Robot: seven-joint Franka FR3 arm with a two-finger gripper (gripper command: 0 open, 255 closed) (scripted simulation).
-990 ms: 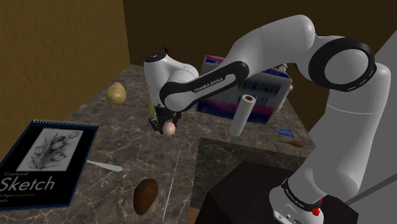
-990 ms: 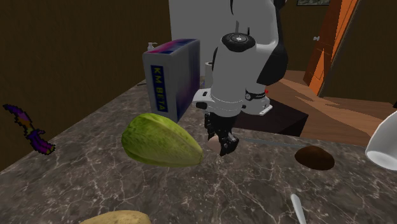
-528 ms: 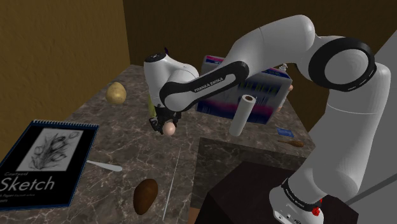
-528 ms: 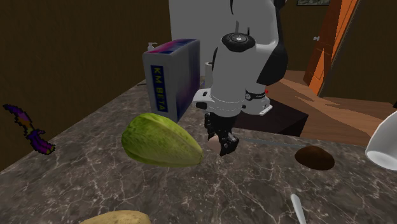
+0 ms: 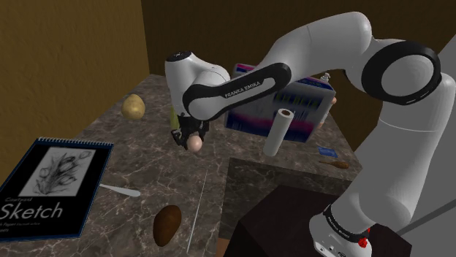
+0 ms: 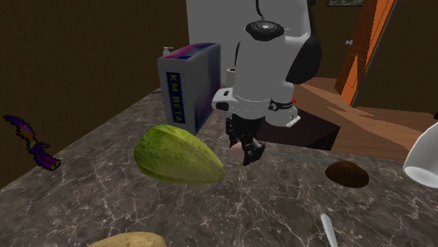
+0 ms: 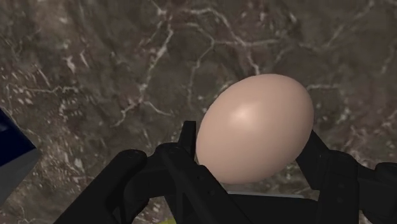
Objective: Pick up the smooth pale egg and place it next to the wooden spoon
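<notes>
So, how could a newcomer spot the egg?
Start at the dark marbled tabletop and follow the white arm to its black gripper. The egg is clasped there, smooth and pale pink, unlike the yellowish potato and brown oval on the table.

Smooth egg (image 7: 254,127) w/ faint gloss; matt veined-marble countertop (image 7: 95,76).

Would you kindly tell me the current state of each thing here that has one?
egg: clasped between the fingers, held above the countertop.
gripper: shut on the egg.
sketchbook: closed, lying flat on the countertop.
box: closed, standing upright.
green fruit: whole, lying on its side.
</notes>
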